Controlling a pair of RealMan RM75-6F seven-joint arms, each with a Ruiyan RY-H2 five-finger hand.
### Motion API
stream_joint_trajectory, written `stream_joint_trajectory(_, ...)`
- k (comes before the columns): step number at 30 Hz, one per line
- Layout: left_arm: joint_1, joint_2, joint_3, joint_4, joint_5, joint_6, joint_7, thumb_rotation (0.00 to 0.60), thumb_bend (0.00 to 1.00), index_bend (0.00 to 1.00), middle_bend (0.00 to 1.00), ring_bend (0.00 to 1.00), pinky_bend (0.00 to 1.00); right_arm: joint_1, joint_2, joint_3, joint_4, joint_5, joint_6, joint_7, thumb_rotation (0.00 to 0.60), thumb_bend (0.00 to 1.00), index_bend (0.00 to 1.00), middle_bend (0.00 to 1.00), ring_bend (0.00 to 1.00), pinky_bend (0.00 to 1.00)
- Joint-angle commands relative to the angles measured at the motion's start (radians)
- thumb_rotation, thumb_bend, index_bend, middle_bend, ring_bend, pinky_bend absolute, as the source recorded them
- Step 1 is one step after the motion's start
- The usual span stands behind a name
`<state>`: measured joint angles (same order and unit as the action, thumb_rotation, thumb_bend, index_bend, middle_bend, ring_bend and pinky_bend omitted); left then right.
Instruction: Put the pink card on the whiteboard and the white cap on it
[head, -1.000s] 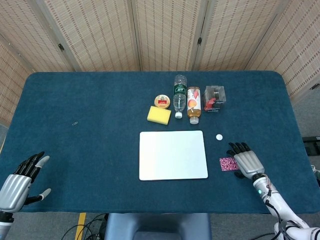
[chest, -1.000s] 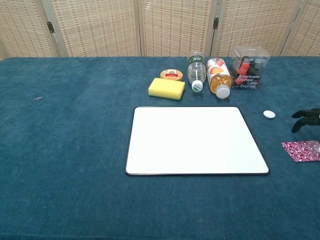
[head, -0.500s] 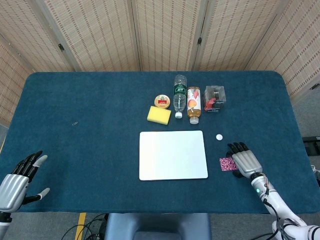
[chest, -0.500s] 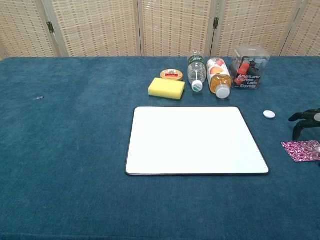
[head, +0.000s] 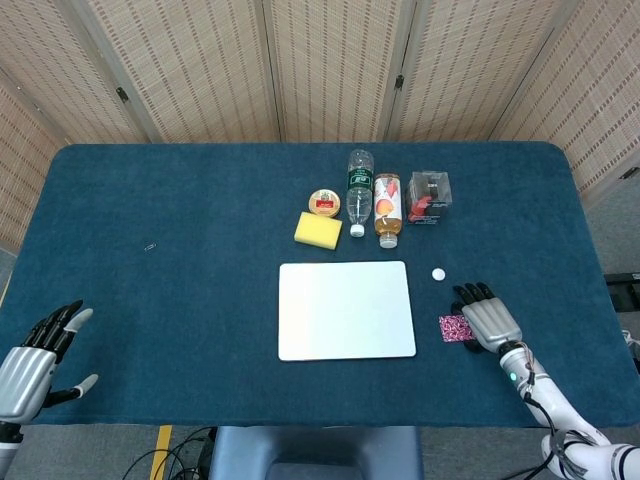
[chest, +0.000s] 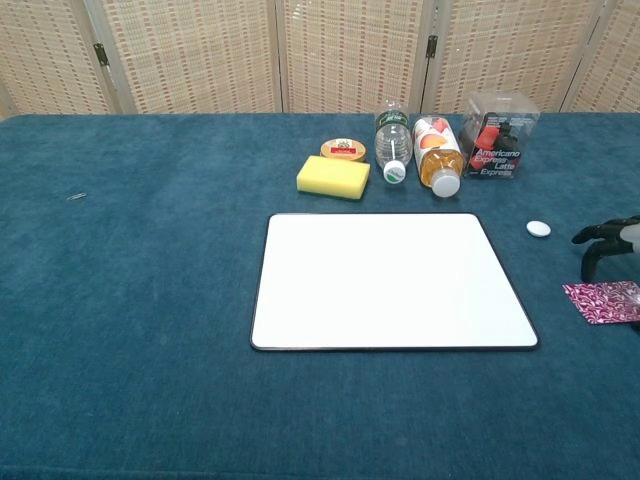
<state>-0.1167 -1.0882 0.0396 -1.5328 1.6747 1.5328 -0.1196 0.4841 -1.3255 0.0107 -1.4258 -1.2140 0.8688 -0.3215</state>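
The whiteboard (head: 346, 309) (chest: 390, 280) lies flat and bare in the middle of the blue table. Right of it lies the pink patterned card (head: 456, 328) (chest: 603, 301). The small white cap (head: 438, 274) (chest: 538, 229) sits just off the board's far right corner. My right hand (head: 487, 320) (chest: 606, 241) rests at the card's right side, fingers apart and pointing down, holding nothing. My left hand (head: 35, 360) is at the near left table edge, fingers spread and empty; the chest view does not show it.
Behind the board stand a yellow sponge (head: 318, 229), a round tin (head: 323, 202), a lying water bottle (head: 359, 188), a juice bottle (head: 387, 209) and a clear box (head: 429, 197). A small clip (head: 150, 246) lies far left.
My right hand has crept a little left toward the card and the cap. My left hand has barely moved.
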Motion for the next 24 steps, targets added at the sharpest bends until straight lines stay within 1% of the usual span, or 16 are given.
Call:
stream_joint_trajectory(1,0.0,0.0,-0.001,0.0,-0.003,-0.001,-0.001,0.6,0.22,0.0,0.07,0.09,0.19,0.002,-0.003,-0.001,0.005,0.0,-0.001,0.001,0.6,0.15,0.35,0.09,0.0,0.0)
stream_joint_trajectory(5,0.001,-0.001,-0.002,0.0,-0.005,-0.001,0.001,0.6,0.22,0.0,0.07,0.09,0.19,0.003,-0.01,-0.003,0.016,0.0,0.0,0.001,0.6,0.17,0.41,0.12,0.0,0.0)
stream_joint_trajectory(11,0.003,-0.003,-0.002,-0.002,-0.003,0.002,0.007,0.6,0.22,0.0,0.07,0.09,0.19,0.0,-0.011,-0.005,0.013,-0.015,0.015,0.013,0.6,0.19,0.45,0.13,0.0,0.0)
stream_joint_trajectory(17,0.001,-0.005,-0.002,-0.006,-0.004,-0.003,0.017,0.6,0.22,0.0,0.07,0.09,0.19,-0.005,0.039,0.008,-0.057,-0.05,0.062,0.037,0.6,0.19,0.45,0.13,0.0,0.0)
stream_joint_trajectory(24,0.0,0.001,-0.001,-0.007,-0.004,-0.005,-0.002,0.6,0.22,0.0,0.07,0.09,0.19,0.02,0.077,0.04,-0.141,-0.048,0.071,0.023,0.6,0.18,0.45,0.13,0.0,0.0)
